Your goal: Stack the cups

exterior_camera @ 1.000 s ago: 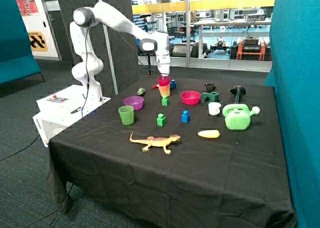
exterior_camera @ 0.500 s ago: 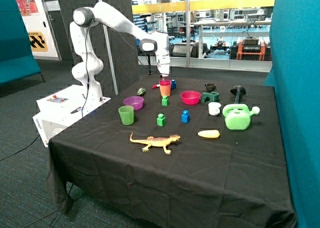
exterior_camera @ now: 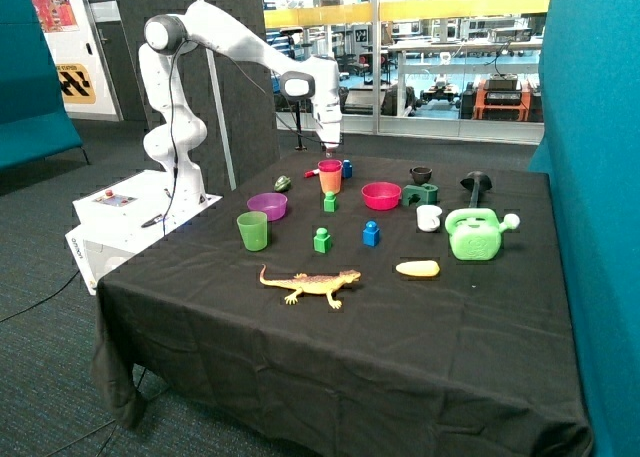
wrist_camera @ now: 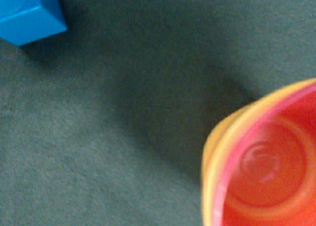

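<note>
The magenta-pink cup [exterior_camera: 330, 165] sits nested inside the yellow cup [exterior_camera: 330, 184] at the back of the black table. In the wrist view I look down into the pink cup [wrist_camera: 269, 176], with the yellow cup's rim [wrist_camera: 212, 152] around it. My gripper [exterior_camera: 330, 151] hangs open just above the pair, apart from them and holding nothing. The green cup [exterior_camera: 252, 231] stands alone and upright near the table's edge on the robot-base side, in front of the purple bowl.
A purple bowl [exterior_camera: 267, 205], a pink bowl [exterior_camera: 381, 194], green bricks [exterior_camera: 322, 240], blue bricks [exterior_camera: 371, 233] [wrist_camera: 29, 13], a toy lizard [exterior_camera: 310, 282], a green watering can [exterior_camera: 476, 233], a white mug [exterior_camera: 429, 217] and a black cup [exterior_camera: 421, 175] are spread over the table.
The pink cup, held above the yellow cup a second ago, has dropped into it. My gripper has let go and risen slightly.
</note>
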Controlling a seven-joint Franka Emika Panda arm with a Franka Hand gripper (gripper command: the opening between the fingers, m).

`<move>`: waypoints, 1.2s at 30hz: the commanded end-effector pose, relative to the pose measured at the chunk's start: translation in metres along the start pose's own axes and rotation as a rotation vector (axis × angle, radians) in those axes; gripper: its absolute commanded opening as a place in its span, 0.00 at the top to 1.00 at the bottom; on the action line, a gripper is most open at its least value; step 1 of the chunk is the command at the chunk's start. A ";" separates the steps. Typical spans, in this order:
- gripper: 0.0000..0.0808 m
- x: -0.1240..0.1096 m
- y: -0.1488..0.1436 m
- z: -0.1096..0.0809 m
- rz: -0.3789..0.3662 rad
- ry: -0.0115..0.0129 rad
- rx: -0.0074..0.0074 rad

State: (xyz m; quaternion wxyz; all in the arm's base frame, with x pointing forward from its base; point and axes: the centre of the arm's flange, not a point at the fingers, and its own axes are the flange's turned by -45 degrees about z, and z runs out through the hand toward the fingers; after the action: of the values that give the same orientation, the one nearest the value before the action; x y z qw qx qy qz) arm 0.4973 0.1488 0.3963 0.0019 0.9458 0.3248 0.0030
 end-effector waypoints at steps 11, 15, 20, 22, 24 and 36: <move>0.43 -0.028 0.053 -0.014 0.188 -0.0050 0.0052; 0.43 -0.034 0.060 -0.017 0.210 -0.0050 0.0051; 0.43 -0.043 0.067 -0.021 0.229 -0.0051 0.0051; 0.43 -0.046 0.070 -0.022 0.242 -0.0051 0.0050; 0.43 -0.051 0.074 -0.024 0.254 -0.0051 0.0050; 0.41 -0.090 0.111 -0.026 0.358 -0.0054 0.0048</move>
State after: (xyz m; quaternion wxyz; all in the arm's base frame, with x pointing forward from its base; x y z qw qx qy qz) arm 0.4986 0.0352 0.4218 -0.0009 0.9838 0.1793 -0.0004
